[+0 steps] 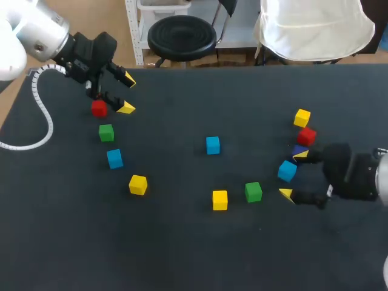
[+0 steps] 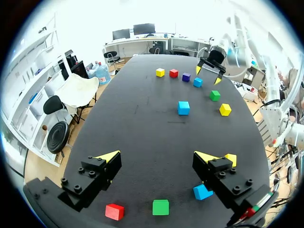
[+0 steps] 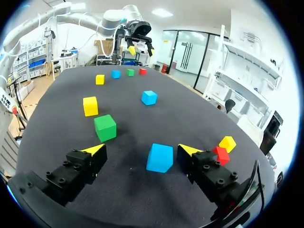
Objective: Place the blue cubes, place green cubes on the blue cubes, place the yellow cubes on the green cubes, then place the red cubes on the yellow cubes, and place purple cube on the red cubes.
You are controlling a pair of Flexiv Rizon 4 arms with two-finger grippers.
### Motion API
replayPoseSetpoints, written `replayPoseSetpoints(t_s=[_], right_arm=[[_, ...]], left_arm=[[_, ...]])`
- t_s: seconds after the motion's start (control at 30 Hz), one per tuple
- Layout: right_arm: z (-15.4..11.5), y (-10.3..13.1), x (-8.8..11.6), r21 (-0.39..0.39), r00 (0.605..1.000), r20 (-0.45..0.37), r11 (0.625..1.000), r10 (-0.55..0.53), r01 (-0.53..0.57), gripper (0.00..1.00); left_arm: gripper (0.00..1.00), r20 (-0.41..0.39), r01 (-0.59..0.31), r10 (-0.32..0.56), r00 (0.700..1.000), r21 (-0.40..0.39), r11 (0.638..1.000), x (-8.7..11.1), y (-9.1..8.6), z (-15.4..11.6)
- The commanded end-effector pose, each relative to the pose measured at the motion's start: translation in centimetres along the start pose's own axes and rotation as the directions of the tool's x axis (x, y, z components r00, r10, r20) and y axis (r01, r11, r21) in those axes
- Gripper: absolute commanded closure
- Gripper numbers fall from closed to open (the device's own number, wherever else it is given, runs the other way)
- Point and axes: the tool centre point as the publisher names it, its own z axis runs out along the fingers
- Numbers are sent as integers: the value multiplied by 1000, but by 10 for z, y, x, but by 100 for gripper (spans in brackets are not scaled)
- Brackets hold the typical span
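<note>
My right gripper [image 1: 293,174] stands open around a blue cube [image 1: 287,171]. In the right wrist view that blue cube [image 3: 159,157] sits on the table between the fingers of the right gripper [image 3: 142,151], closer to one finger, with a gap to the other. A purple cube [image 1: 300,150] is partly hidden by a fingertip, and a red cube [image 1: 307,136] and a yellow cube [image 1: 302,117] lie beyond it. My left gripper [image 1: 127,93] hangs open at the far left, beside a red cube [image 1: 99,108]. Below the left gripper [image 2: 161,159] lie red [image 2: 114,211], green [image 2: 160,207] and blue [image 2: 203,192] cubes.
A lone blue cube [image 1: 212,145] sits mid-table. A yellow cube [image 1: 220,199] and a green cube [image 1: 253,192] lie left of my right gripper. On the left, green [image 1: 106,133], blue [image 1: 114,159] and yellow [image 1: 137,185] cubes run toward the front.
</note>
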Motion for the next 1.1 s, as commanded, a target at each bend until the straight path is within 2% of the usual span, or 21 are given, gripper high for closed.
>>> replayPoseSetpoints(t_s=[0.03,0.23,0.3,0.53,0.6,0.77,0.8,0.87,1.1], right_arm=[[7,-6,4,-15,997,77,1000,8,-6,0],[13,-9,9,-28,995,93,999,41,-38,6],[15,-9,11,-28,995,89,998,50,-48,12],[15,-13,16,-6,994,88,998,63,-63,17],[15,-14,16,-6,994,93,998,65,-65,15],[18,-14,17,-11,992,102,997,73,-73,20],[18,-14,17,-10,992,104,997,73,-73,22],[19,-15,17,-8,992,106,997,73,-73,33],[19,-21,19,-6,991,109,997,81,-80,50]], left_arm=[[0,0,0,0,1000,-3,1000,0,-1,0],[0,0,0,0,1000,-3,1000,0,-1,0],[0,0,0,0,1000,-3,1000,0,-1,0],[0,0,0,0,1000,-3,1000,0,-1,0],[0,0,0,0,1000,-3,1000,0,-1,0],[0,0,0,0,1000,-3,1000,0,-1,0],[0,0,0,0,1000,-3,1000,0,-1,0],[0,0,0,0,1000,-3,1000,0,-1,0],[0,0,0,0,1000,-3,1000,0,-1,0]])
